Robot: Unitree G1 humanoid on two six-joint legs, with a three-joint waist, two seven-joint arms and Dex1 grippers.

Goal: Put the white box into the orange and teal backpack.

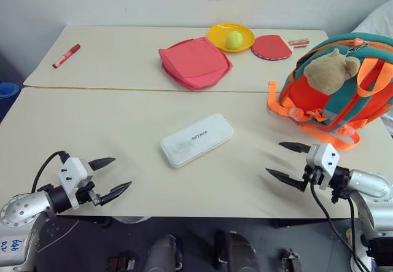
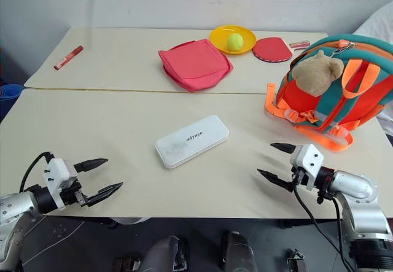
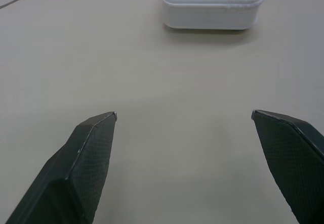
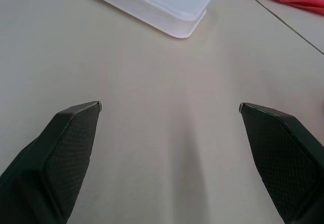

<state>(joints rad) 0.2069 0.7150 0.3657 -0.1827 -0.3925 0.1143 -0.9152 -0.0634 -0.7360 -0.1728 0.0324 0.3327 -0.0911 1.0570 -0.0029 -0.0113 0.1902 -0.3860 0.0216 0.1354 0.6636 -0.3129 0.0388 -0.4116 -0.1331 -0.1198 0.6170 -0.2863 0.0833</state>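
The white box (image 1: 196, 139) lies flat on the near table, about midway between my two grippers. It also appears in the left wrist view (image 3: 212, 4) and the right wrist view (image 4: 152, 1). The orange and teal backpack (image 1: 344, 88) stands at the right edge of the table with a tan plush toy (image 1: 330, 69) on it. My left gripper (image 1: 120, 174) hovers open over the front left of the table, empty. My right gripper (image 1: 281, 159) is open and empty at the front right, just in front of the backpack's straps.
A pink flat pouch (image 1: 195, 62) lies on the far table. Behind it are a yellow plate (image 1: 245, 40) holding a tennis ball (image 1: 234, 39) and a red paddle (image 1: 271, 46). A red marker (image 1: 66, 55) lies far left. A seam (image 1: 92, 88) joins the two tables.
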